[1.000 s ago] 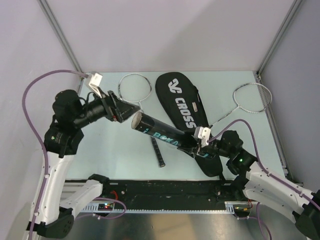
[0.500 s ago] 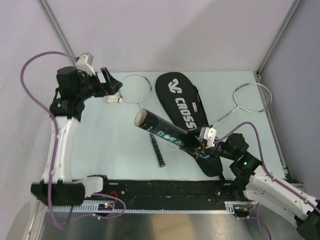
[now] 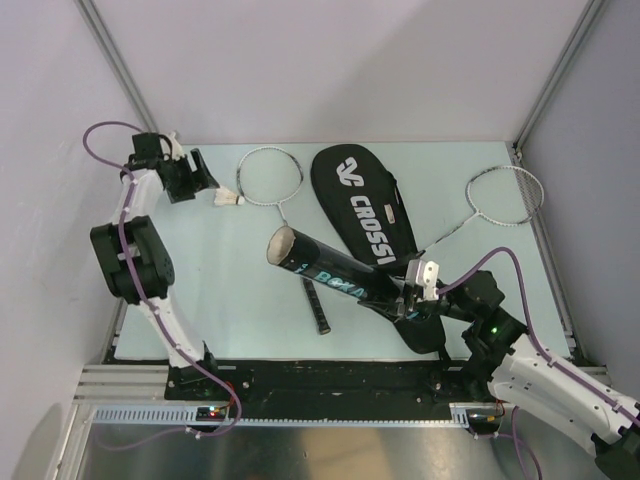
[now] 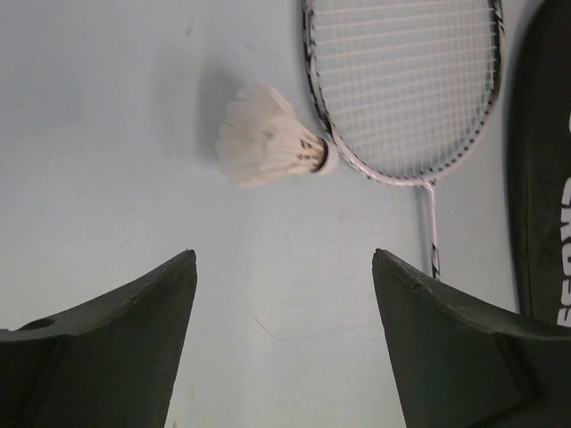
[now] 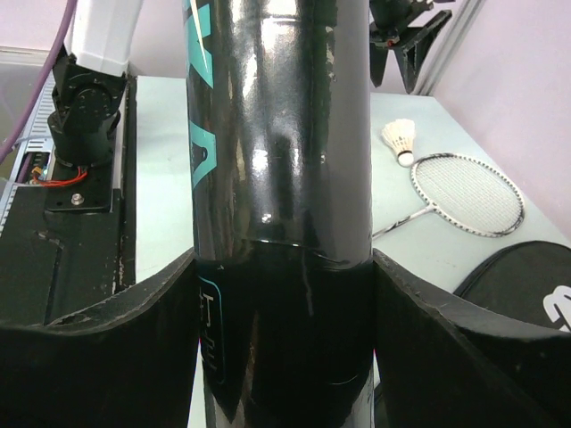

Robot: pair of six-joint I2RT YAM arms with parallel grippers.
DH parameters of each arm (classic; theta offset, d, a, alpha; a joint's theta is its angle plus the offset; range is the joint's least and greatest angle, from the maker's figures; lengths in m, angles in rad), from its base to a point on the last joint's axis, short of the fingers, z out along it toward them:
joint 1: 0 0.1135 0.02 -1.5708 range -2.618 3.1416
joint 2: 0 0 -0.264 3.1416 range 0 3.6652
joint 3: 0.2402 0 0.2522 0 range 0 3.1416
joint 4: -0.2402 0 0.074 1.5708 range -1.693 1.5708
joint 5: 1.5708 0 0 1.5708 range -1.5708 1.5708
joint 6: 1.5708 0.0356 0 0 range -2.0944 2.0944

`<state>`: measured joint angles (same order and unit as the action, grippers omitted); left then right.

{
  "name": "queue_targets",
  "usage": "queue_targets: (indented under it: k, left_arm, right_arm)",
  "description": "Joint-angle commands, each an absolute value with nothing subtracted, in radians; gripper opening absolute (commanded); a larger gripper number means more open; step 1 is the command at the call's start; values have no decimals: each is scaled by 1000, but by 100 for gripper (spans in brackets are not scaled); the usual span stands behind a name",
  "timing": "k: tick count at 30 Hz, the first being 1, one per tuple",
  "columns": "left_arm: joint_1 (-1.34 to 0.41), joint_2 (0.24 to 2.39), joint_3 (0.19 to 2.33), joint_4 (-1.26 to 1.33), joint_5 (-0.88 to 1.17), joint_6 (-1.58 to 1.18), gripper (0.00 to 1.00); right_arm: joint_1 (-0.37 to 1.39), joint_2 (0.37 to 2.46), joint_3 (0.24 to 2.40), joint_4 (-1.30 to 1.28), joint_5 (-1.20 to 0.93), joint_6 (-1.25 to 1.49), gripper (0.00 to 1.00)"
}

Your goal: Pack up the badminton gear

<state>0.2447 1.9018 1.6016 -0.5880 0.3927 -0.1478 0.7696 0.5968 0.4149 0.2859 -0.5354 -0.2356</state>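
White shuttlecock (image 4: 268, 147) beside silver racquet (image 4: 401, 85)

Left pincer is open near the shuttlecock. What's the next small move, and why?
Probably ease the left pincer forward until it straddles the shuttlecock, which lies just ahead of it, cork beside the racquet rim. The right pincer holds the black tube, open end pointing leftward.

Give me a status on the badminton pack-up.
Done: nothing visibly packed; the left racquet and right racquet lie outside the bag. In hand: the right gripper is shut on the tube, and the left gripper, jaws open, faces a shuttlecock on the table. Left: likely shuttlecock into tube, then racquets into the bag.
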Motion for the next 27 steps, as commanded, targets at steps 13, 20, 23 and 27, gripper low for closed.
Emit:
queue_targets:
  k: [13, 20, 23, 27]
  left_arm:
    - [275, 2264, 1918, -560, 630, -137, 71]
    - [276, 2287, 1934, -558, 662, -153, 44]
    - [278, 2276, 1912, -558, 679, -155, 26]
    - [275, 2227, 1864, -558, 685, -160, 6]
  right_arm:
    - [786, 596, 430, 370, -561, -245, 7]
    - [802, 597, 430, 368, -564, -251, 7]
    - [809, 599, 430, 371, -564, -256, 7]
    - [819, 599, 430, 379, -552, -252, 6]
